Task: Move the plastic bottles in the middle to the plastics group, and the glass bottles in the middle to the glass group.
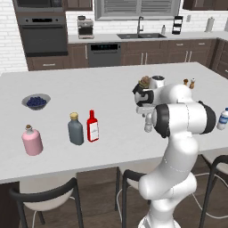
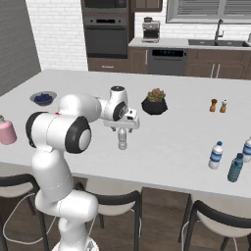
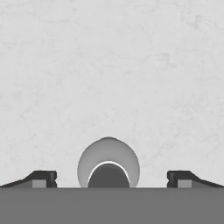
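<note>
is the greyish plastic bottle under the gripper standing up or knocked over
Upright. The greyish plastic bottle stands on the counter below the gripper, and the hand view looks down on its top between open jaws.

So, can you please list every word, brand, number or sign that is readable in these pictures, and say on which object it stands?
No text can be read.
Red bottle: white label, print too blurred to read.
Blue-labelled plastic bottle: label too small to read.
Coffee machine and oven at the back: no legible brand or digits.
Dishwasher: faint marks on its panel, unreadable.
</note>
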